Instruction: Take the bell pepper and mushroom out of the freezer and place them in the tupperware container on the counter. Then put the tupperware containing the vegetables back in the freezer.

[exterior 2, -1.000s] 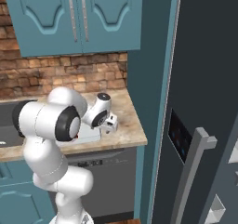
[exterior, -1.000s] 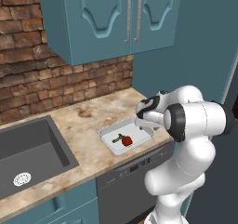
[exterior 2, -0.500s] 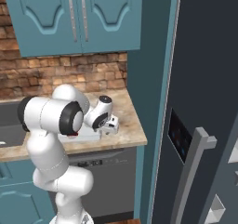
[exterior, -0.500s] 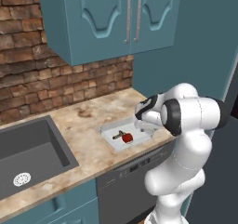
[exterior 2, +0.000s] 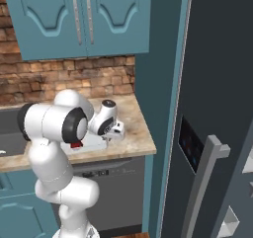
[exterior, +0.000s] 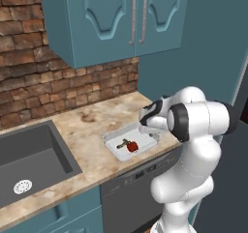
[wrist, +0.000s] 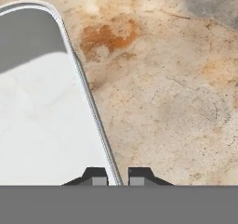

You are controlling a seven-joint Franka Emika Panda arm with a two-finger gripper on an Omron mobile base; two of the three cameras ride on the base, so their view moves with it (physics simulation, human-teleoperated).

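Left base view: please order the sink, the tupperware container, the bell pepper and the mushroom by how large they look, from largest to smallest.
1. sink
2. tupperware container
3. bell pepper
4. mushroom; it looks slightly smaller than the pepper, but it is small and dim, so this last step is unsure.

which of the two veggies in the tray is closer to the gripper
The red bell pepper. It lies on the side of the tupperware container toward the gripper, while the small brown mushroom sits farther away.
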